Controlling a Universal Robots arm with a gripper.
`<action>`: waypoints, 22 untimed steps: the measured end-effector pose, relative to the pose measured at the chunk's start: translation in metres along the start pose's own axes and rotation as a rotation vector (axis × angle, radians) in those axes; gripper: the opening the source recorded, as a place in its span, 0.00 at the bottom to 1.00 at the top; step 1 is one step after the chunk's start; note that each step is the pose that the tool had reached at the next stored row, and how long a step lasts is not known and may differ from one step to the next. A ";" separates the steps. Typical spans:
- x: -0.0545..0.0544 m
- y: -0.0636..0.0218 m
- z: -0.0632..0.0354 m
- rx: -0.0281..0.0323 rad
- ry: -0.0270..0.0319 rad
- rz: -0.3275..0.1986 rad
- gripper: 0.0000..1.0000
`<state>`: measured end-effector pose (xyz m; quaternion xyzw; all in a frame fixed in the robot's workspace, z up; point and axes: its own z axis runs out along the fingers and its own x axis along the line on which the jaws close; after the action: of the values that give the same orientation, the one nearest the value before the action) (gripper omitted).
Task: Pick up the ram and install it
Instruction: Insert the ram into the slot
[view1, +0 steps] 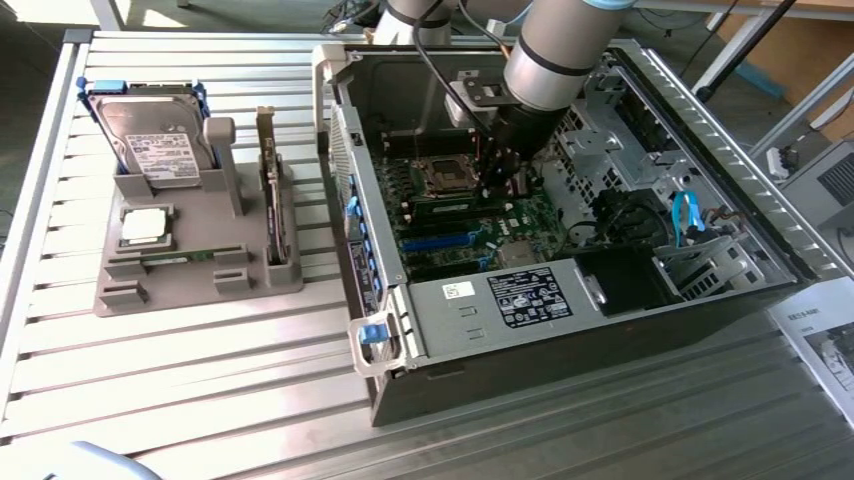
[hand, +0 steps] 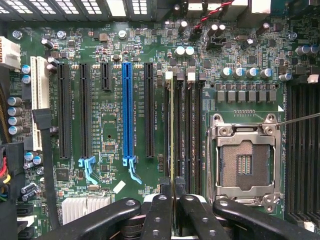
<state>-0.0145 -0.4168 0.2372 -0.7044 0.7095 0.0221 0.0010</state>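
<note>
1. Wrist view: the ram (hand: 172, 130) shows edge-on as a thin strip. It lies along one of the long black memory slots (hand: 186, 130), between the blue card slot (hand: 128, 110) and the open processor socket (hand: 245, 162).
2. The gripper (hand: 173, 200) is clenched on the ram, pinching its flat faces, seemingly so that the contact edge points down at the slot.
3. Whether the ram is seated or just above the slot, I cannot tell.
4. In the exterior view, the arm (view1: 561, 50) reaches down into the open computer case (view1: 641, 340). The case lies on its side, probably so that the board faces up.
5. Well apart, on the exterior view's left, a gray holder (view1: 187, 285) props up a hard drive (view1: 154, 140) and an upright card (view1: 274, 200).
</note>
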 end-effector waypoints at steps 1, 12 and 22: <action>0.000 -0.0001 0.0000 0.0000 0.0000 -0.001 0.13; 0.000 -0.0001 0.0008 -0.0001 0.0000 -0.001 0.13; 0.000 -0.0003 0.0073 -0.0001 0.0001 -0.001 0.26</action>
<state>-0.0144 -0.4168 0.2298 -0.7049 0.7089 0.0221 0.0009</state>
